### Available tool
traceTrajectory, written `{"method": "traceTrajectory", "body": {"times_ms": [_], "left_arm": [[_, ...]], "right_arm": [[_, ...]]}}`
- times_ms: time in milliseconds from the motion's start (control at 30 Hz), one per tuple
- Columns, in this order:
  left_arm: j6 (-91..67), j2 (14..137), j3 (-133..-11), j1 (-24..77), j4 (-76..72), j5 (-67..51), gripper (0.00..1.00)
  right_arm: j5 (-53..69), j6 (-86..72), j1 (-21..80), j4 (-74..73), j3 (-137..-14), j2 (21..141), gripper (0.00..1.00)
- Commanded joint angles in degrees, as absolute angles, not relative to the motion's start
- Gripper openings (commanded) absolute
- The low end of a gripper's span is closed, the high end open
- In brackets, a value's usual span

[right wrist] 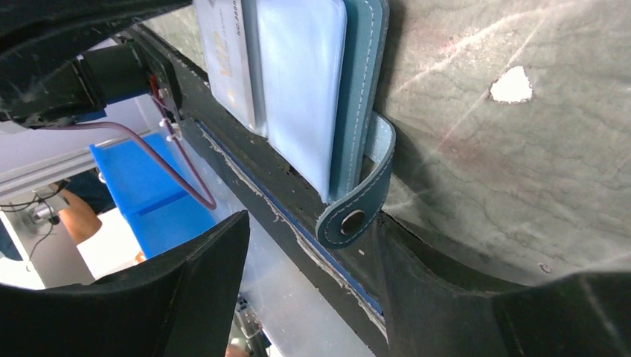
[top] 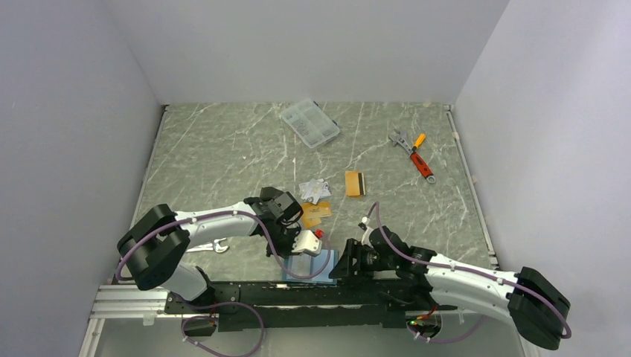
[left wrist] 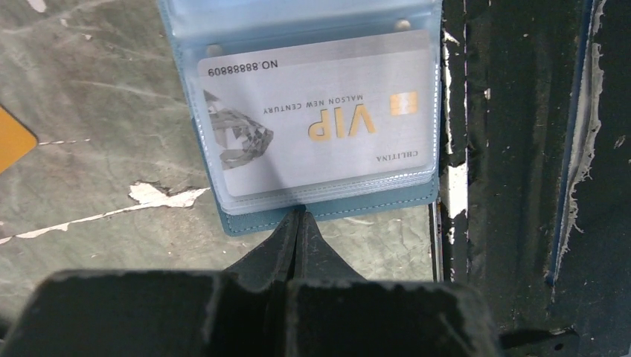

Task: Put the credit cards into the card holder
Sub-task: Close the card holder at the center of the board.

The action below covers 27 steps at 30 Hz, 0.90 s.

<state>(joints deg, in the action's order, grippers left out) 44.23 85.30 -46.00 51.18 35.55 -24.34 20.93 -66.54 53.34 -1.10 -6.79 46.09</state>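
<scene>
Card holder lay open at desk's near edge, silver card sleeved inside. Left gripper: fingers pinched closed, empty, tips at holder's hem. Right gripper: fingers spread wide around holder's snap tab. Risk: tugging tab could drag holder off edge; loose credit cards lay beyond holder.

Built as a white-shelled left arm and a white-shelled right arm, jointed with bulky matte-black housings. Trailed by looping purple cables. Tipped with a black wedge-fingered left gripper, coarse-grained, and a black broad-fingered right gripper. Bolted to a black base rail.
</scene>
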Motion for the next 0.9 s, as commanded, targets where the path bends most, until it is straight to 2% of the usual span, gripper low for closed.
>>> {"method": "traceTrajectory", "body": {"times_ms": [0, 433, 700, 867], "left_arm": [[44.3, 85.78, -44.84, 51.9, 34.49, -26.28, 0.0], [44.08, 84.91, -42.26, 52.56, 33.76, -28.59, 0.0], [43.72, 83.29, -42.0, 52.57, 33.77, -29.12, 0.0], [43.52, 83.12, -41.15, 52.59, 33.06, -28.66, 0.0]], "right_arm": [[19.76, -68.48, 53.6, 6.41, -6.01, 47.3, 0.62], [14.98, -64.93, 54.29, 11.51, -10.66, 57.13, 0.52], [11.98, -63.3, 54.29, 13.99, -11.38, 55.03, 0.5], [10.43, -64.4, 54.23, 14.31, -8.45, 49.04, 0.53]]}}
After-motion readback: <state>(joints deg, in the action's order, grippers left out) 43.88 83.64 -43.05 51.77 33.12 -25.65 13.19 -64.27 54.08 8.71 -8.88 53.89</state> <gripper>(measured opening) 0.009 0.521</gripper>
